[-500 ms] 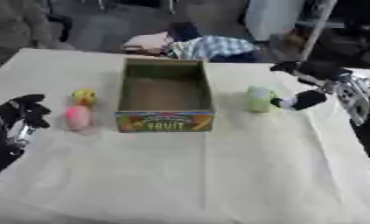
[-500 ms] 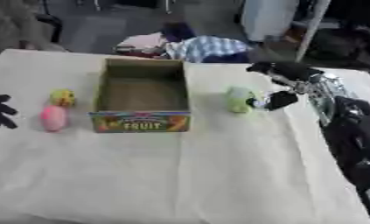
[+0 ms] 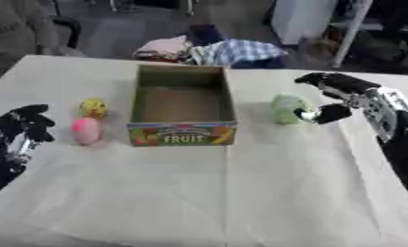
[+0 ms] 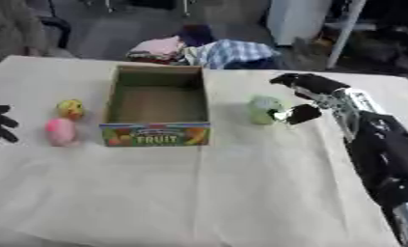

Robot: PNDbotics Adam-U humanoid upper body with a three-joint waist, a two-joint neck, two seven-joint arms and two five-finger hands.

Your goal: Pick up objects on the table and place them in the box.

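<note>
The robot's right hand [image 3: 335,99] is open beside the round pale green fruit [image 3: 288,108], holding nothing. It looks light and smooth; grab its sides.

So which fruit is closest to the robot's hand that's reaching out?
The pale green one, alone on the right of the box. The right hand is right beside it. The yellow one and pink one sit together on the box's other side.
</note>
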